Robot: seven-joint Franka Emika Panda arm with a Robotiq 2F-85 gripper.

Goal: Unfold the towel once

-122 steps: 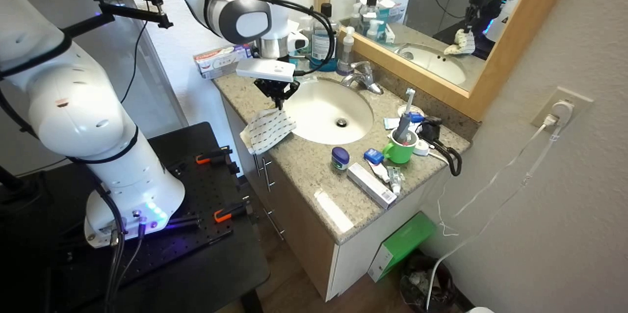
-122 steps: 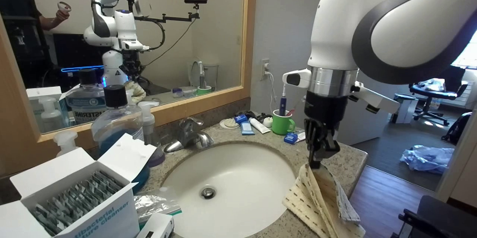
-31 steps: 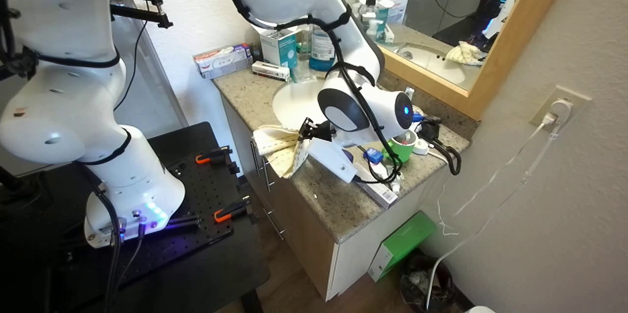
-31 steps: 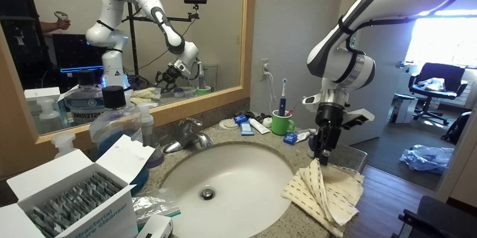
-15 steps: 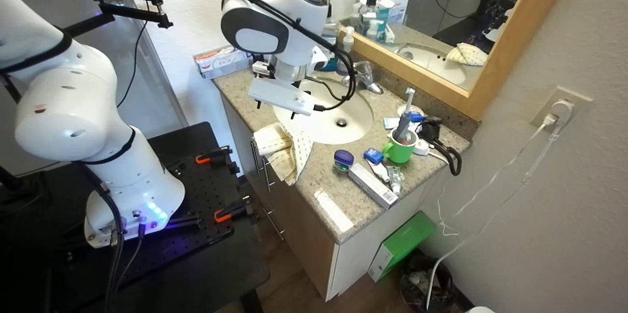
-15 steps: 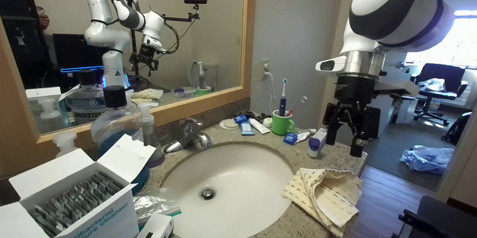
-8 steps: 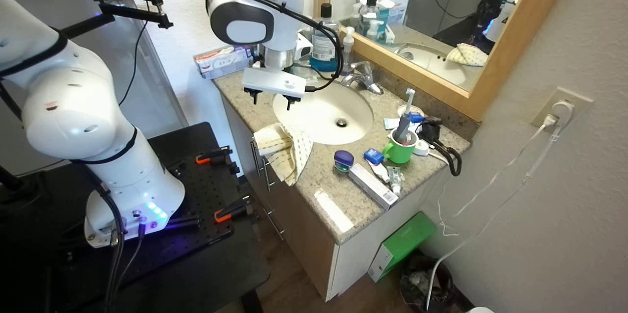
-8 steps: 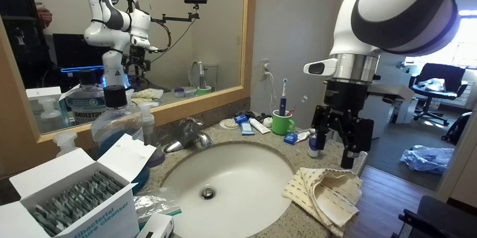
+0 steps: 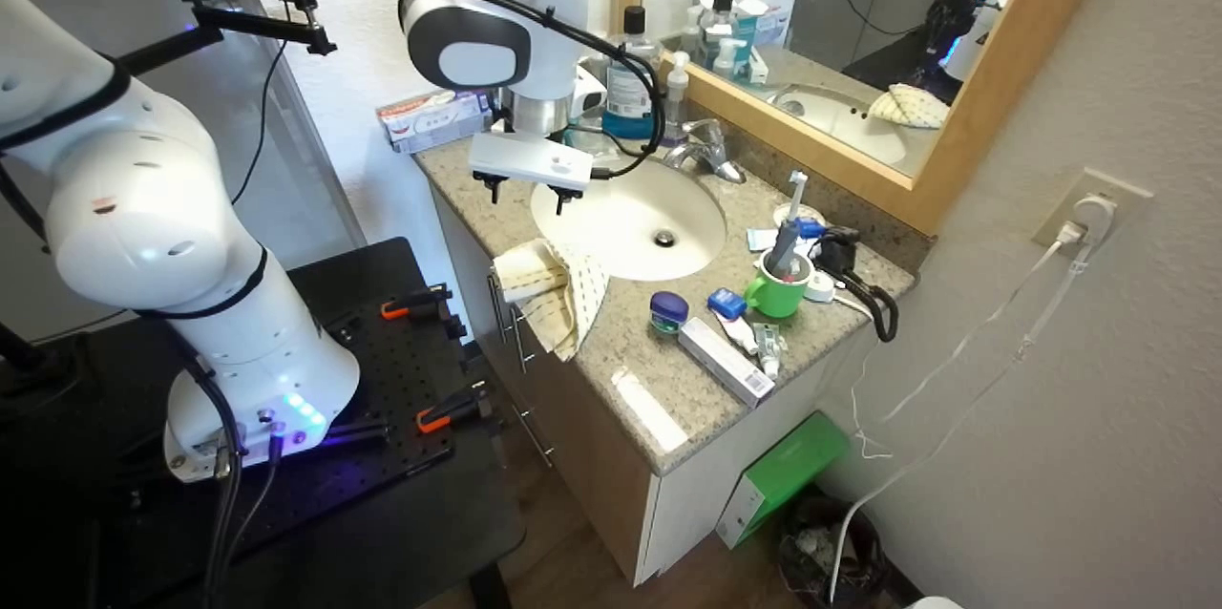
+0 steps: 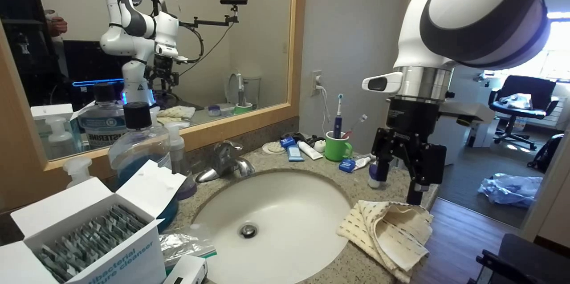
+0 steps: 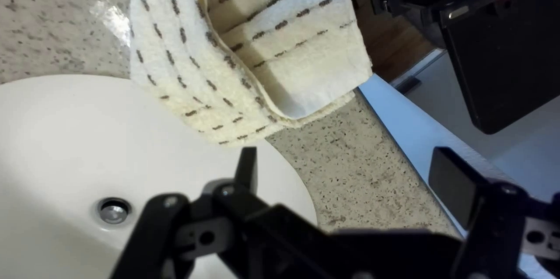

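Note:
The cream towel (image 9: 584, 299) with dark dashes lies on the counter beside the sink, partly over the front edge. In an exterior view the towel (image 10: 363, 230) is still folded and rumpled, one layer curling up into a loose, hollow fold. From the wrist, the towel (image 11: 175, 60) shows at the top, its near edge reaching over the sink rim and its fold gaping. My gripper (image 11: 350, 178) stands wide open, nothing between its fingers, above the counter strip and sink edge. In both exterior views the gripper (image 9: 527, 199) hangs in the air, apart from the towel.
The white sink (image 9: 659, 199) and chrome faucet (image 9: 706, 151) are beside the towel. A purple-lidded jar (image 9: 667, 311), long carton (image 9: 726, 361) and green mug (image 9: 778, 289) stand farther along. An open box (image 10: 98, 230) and mouthwash bottle (image 10: 138, 141) stand at the opposite end.
Earlier my gripper was shut on the towel's raised edge. It has since let go, opened and drawn back off it. The towel lies differently than then; during the last second it has stayed still.

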